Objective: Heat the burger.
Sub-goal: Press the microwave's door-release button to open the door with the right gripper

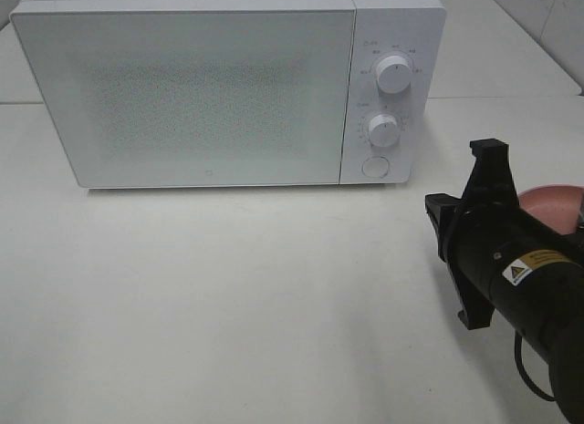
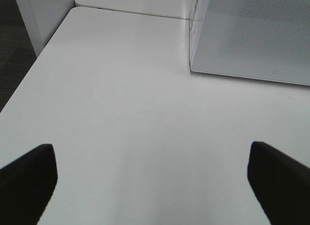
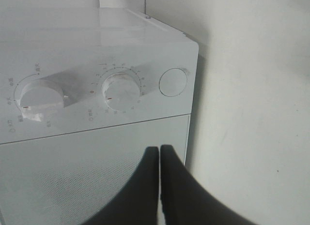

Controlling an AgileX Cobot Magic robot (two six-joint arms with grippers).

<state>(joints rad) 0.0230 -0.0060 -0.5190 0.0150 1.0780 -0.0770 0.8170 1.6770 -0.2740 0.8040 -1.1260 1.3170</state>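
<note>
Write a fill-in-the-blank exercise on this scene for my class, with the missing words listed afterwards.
1. The microwave has its door ___.
2. Above the round button sit ___ knobs.
3. The right pincer is shut, but the left pincer is ___.
4. The plate at the right edge of the high view is ___ in colour.

Missing words: closed; two; open; pink.

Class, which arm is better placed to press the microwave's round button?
Right: the right gripper, shut, faces the round button; the left gripper, open, is at the opposite end of the microwave.
</note>
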